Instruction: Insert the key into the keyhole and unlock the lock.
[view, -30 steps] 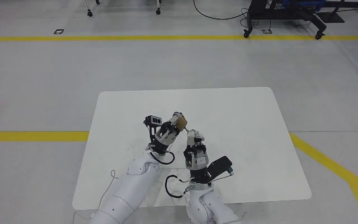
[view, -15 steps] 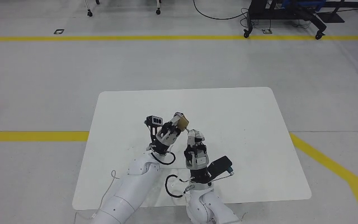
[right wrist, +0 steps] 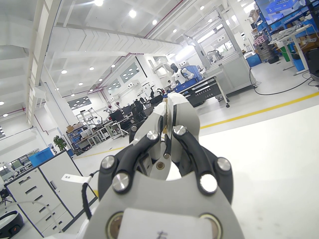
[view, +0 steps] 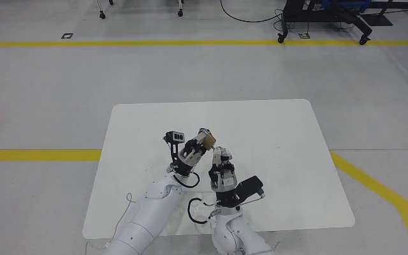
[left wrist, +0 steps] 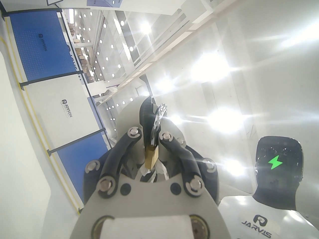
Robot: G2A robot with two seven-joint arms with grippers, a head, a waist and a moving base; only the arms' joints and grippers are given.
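Note:
My left gripper (view: 203,141) is raised above the white table (view: 280,127) and shut on a brass padlock (view: 206,138). In the left wrist view the padlock's brass body (left wrist: 151,159) sits between the fingers, and its silver shackle (left wrist: 159,115) sticks out past the left gripper (left wrist: 152,125). My right gripper (view: 219,157) hangs just beside and slightly below the padlock, a small gap away. The right gripper (right wrist: 167,111) is shut on a thin key (right wrist: 165,127), which shows edge-on between the white fingertips (right wrist: 182,108).
Both arms are over the middle front of the table, with bare surface all around them. Yellow floor lines (view: 51,154) run past the table's sides. A wheeled black frame (view: 325,16) stands far behind.
The right gripper has shifted slightly left, closer to the padlock. The left gripper and padlock have stayed nearly still.

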